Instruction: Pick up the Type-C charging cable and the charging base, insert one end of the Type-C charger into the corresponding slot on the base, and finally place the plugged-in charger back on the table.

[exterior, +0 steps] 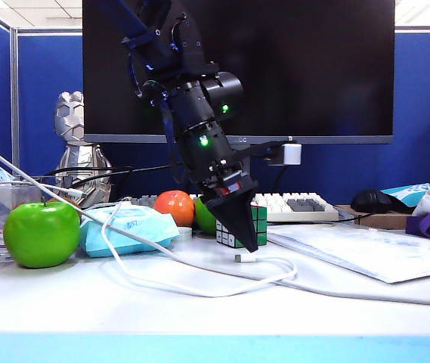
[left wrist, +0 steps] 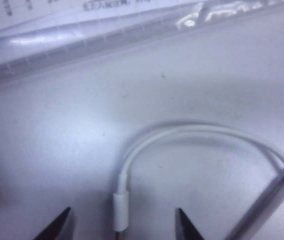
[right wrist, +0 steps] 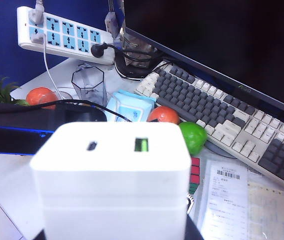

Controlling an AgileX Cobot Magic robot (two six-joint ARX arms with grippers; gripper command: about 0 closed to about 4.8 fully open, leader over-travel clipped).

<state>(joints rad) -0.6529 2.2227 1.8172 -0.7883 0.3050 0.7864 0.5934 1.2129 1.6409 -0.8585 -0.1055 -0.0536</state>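
Observation:
The Type-C charging cable (exterior: 286,266) lies in a loop on the white table (exterior: 86,310), its white plug (exterior: 245,258) just under my left gripper (exterior: 249,243). In the left wrist view the plug (left wrist: 120,212) rests on the table (left wrist: 72,130) between the two black fingertips (left wrist: 62,224) of my left gripper (left wrist: 123,225), which is open and touches nothing. My right gripper (right wrist: 117,235) is shut on the charging base (right wrist: 112,170) and holds it above the desk. The base's slot face, with a small oval port (right wrist: 92,145), points toward the right wrist camera.
A green apple (exterior: 41,233), blue packet (exterior: 128,227), orange (exterior: 174,208), lime (exterior: 203,218) and Rubik's cube (exterior: 227,234) line the desk behind the plug. A plastic-sleeved sheet (exterior: 366,253) lies to the right. A thicker white cable (exterior: 351,291) crosses the front. Keyboard (exterior: 294,206) and monitor (exterior: 313,68) stand behind.

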